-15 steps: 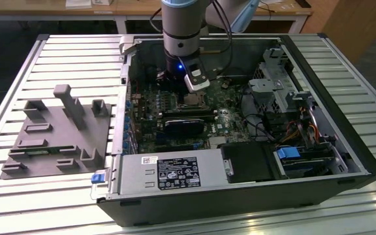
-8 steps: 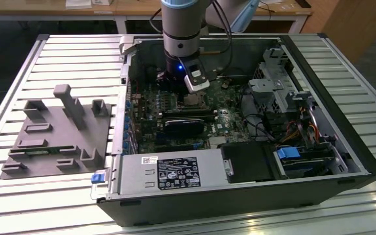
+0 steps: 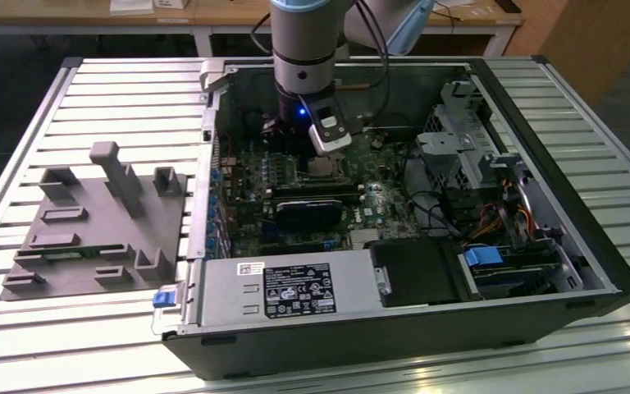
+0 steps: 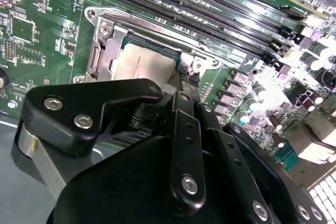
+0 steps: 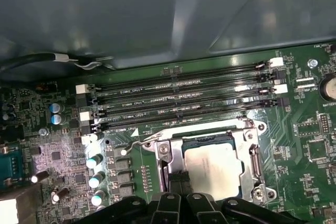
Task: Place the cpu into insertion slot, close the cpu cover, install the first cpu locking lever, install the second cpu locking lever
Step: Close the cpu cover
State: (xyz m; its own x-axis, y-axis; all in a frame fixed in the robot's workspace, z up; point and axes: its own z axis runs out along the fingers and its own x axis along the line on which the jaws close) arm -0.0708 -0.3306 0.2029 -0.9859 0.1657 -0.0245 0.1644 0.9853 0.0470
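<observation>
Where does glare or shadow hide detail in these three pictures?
Exterior view: the computer case is dim inside, the table gleams. Second wrist view: glare streaks the memory slots. First wrist view: bright spots on the capacitors; the cpu is evenly lit.

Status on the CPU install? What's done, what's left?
Done: the chip sits in the socket, and the metal cover looks folded down around it. In hand: the gripper, shut, is at the cover's edge. Left: the levers. One wire lever sticks out past the socket's corner and looks unlatched. I cannot tell about the other.
</observation>
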